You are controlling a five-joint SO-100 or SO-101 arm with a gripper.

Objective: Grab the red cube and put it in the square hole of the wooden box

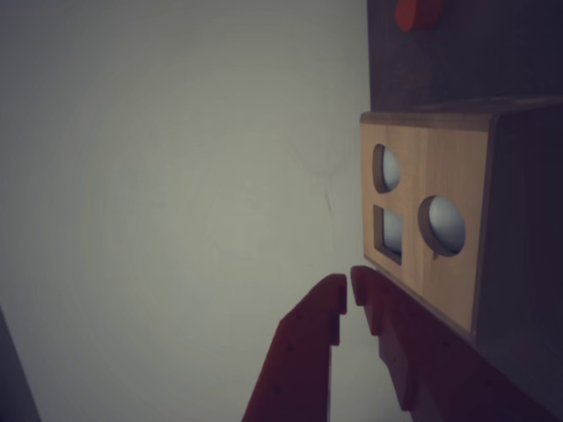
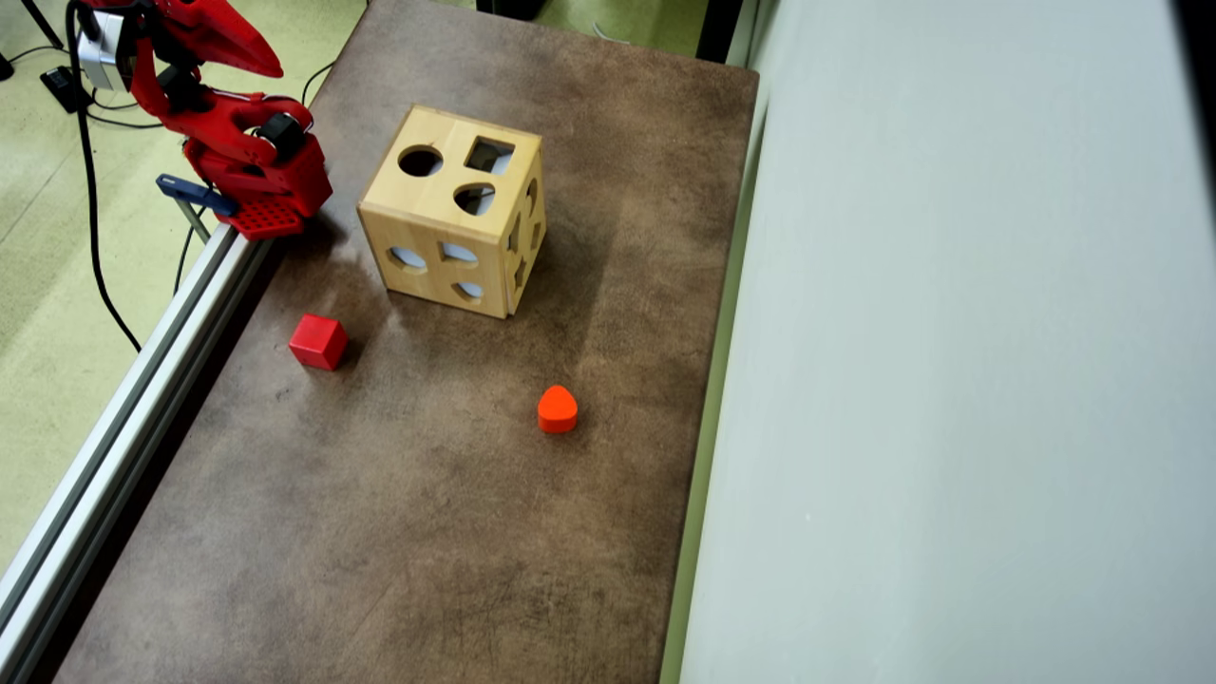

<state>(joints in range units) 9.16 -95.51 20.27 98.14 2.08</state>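
The red cube (image 2: 318, 342) lies on the brown table, to the left of and nearer than the wooden box (image 2: 456, 214); the wrist view does not show it. The box stands upright, and the square hole (image 2: 489, 155) is in its top face beside a round and a teardrop cutout. My red gripper (image 2: 266, 62) is raised at the table's far left corner, well apart from cube and box. In the wrist view the gripper (image 1: 349, 286) is shut on nothing, with the box (image 1: 440, 264) and its square hole (image 1: 388, 233) just beyond the tips.
An orange-red teardrop block (image 2: 557, 409) (image 1: 418, 13) lies on the table right of the cube. A pale wall (image 2: 950, 380) runs along the table's right edge and an aluminium rail (image 2: 142, 380) along its left. The arm's base (image 2: 256, 180) sits by the rail.
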